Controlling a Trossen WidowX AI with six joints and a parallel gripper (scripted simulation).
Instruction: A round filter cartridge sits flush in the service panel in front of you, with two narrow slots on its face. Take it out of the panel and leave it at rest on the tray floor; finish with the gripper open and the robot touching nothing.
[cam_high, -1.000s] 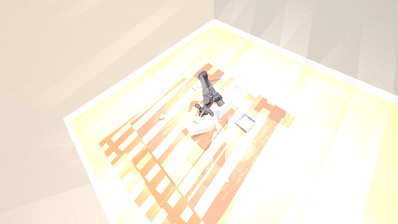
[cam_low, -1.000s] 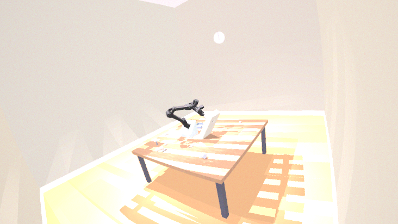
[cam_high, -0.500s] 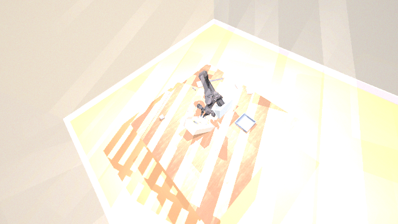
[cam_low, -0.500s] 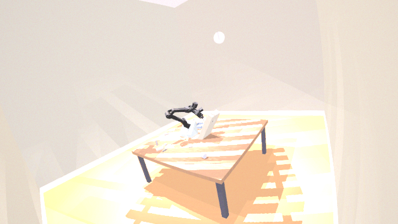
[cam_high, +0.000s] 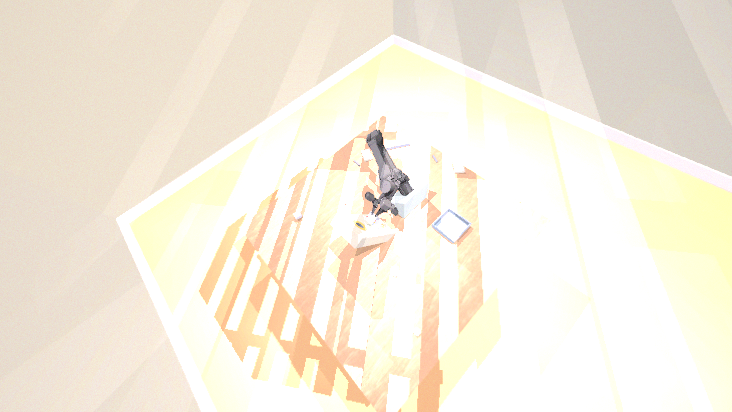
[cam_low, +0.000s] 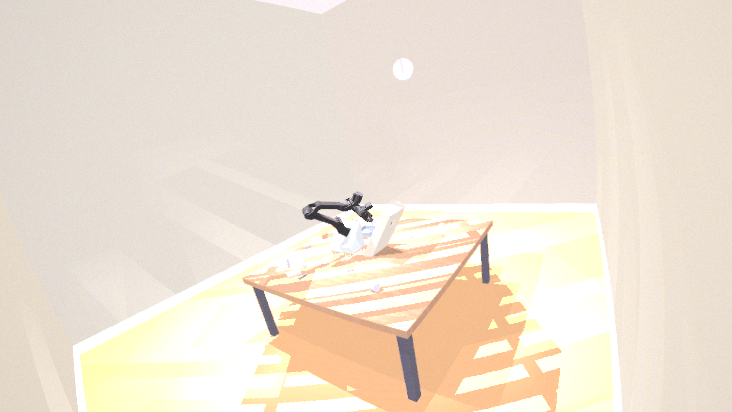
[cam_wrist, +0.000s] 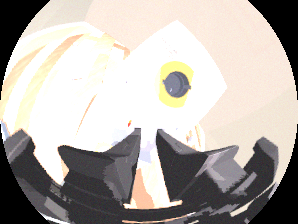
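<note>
The white service panel (cam_high: 372, 239) (cam_low: 385, 232) (cam_wrist: 145, 75) stands tilted on the table. Its yellow ring (cam_high: 360, 225) (cam_wrist: 167, 99) surrounds a dark, open round socket (cam_wrist: 176, 84). My gripper (cam_high: 374, 216) (cam_low: 371, 220) (cam_wrist: 148, 130) is in front of the panel face, beside the ring. Its fingers are nearly together, shut on the pale filter cartridge (cam_high: 372, 220) (cam_wrist: 146, 151), which is out of the socket. Glare washes out the cartridge's edges and slots. The blue-rimmed tray (cam_high: 442, 233) (cam_low: 368, 230) lies on the table, away from the gripper.
The pale arm base block (cam_high: 408, 204) (cam_low: 352, 240) stands between the panel and the arm's elbow side. A small pale block (cam_high: 298, 217) (cam_low: 376, 288) and other small pale items lie on the wooden table (cam_low: 338, 309). Strong light stripes cross it.
</note>
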